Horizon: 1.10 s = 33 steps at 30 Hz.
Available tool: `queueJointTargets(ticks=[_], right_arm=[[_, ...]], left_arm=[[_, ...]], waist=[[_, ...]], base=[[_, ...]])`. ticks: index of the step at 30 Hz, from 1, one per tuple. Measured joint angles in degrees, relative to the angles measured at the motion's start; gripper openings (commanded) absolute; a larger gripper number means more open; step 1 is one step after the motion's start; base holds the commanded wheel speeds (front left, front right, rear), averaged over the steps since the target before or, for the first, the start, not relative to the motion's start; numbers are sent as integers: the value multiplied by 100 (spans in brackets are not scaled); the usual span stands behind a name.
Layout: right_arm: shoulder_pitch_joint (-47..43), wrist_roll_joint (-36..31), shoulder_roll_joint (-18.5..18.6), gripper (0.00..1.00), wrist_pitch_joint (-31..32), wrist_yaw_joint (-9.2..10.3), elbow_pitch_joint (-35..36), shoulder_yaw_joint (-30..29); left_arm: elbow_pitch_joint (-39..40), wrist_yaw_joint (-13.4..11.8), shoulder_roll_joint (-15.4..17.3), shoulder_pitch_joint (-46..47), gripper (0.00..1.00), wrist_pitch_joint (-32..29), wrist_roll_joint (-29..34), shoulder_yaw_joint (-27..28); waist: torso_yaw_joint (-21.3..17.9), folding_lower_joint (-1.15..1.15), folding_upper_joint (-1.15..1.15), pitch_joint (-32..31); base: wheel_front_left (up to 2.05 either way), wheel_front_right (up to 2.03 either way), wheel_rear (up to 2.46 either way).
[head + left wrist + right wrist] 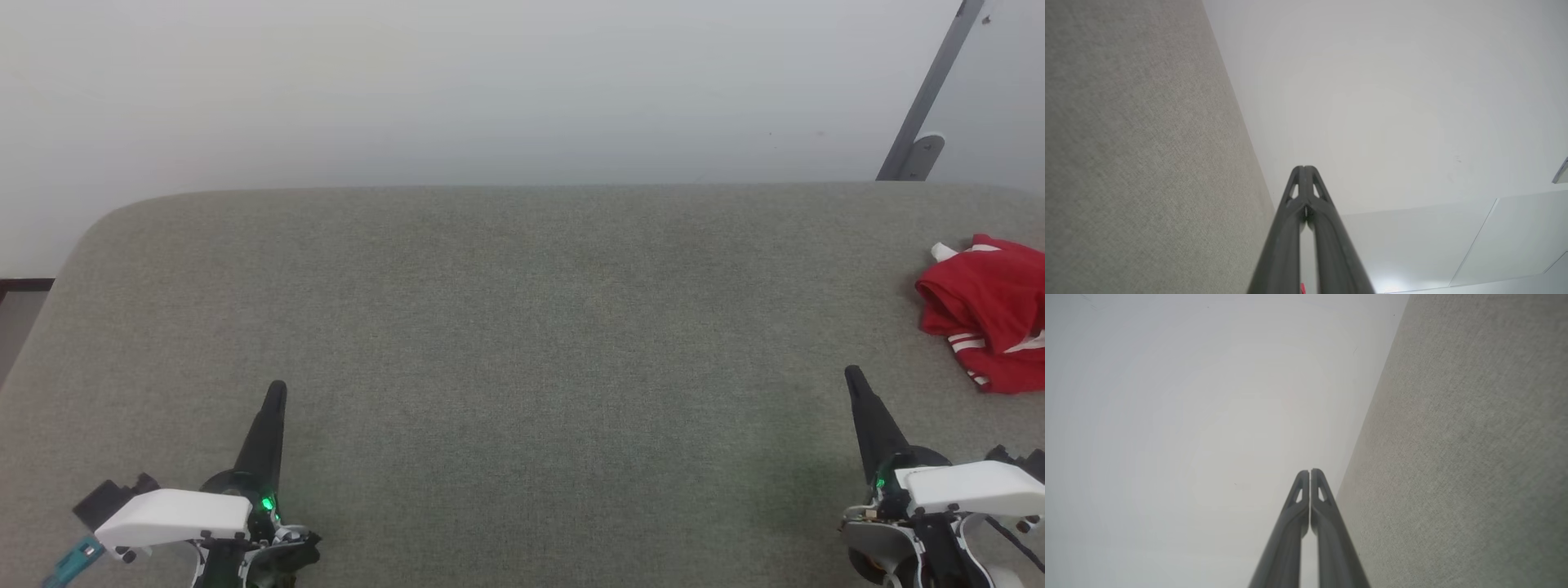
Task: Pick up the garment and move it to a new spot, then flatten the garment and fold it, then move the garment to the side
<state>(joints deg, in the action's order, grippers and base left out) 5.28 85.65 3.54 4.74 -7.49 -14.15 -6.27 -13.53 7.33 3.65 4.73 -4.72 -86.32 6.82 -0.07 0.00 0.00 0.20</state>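
Wall (490,82): plain white, ran behind the whole far edge of the table.

Padded table (522,327): grey-green woven cover, rounded far-left corner.

Shirt (992,314): bright red, crumpled in a heap at the table's right edge, about midway between the near and far edges. Thin white stripes showed along its lower folds and a small white bit stuck out at its far-left side. Nothing touched it.

Left gripper (276,390): hung over the near-left part of the table, long dark fingers pressed together, nothing between them.

Right gripper (853,376): hung over the near-right part, its tip near the shirt but apart from it, fingers likewise pressed together on nothing.

Metal bar (931,90): grey, leaned against the wall past the far-right corner.
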Motion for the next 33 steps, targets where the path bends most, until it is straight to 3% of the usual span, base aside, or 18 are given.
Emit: queueJointTargets(ticks=[19, 33], right_arm=[[74, 650, -58, 0, 183, 0, 5, -24], [80, 664, -62, 0, 183, 0, 7, -26]], left_arm=[[-54, 0, -75, 119, 0, -183, -598, -26], [-56, 0, -79, 121, 0, -183, -600, -31]], waist=[[7, 0, 0, -2], [7, 0, 0, -2]], base=[[0, 0, 0], [0, 0, 0]])
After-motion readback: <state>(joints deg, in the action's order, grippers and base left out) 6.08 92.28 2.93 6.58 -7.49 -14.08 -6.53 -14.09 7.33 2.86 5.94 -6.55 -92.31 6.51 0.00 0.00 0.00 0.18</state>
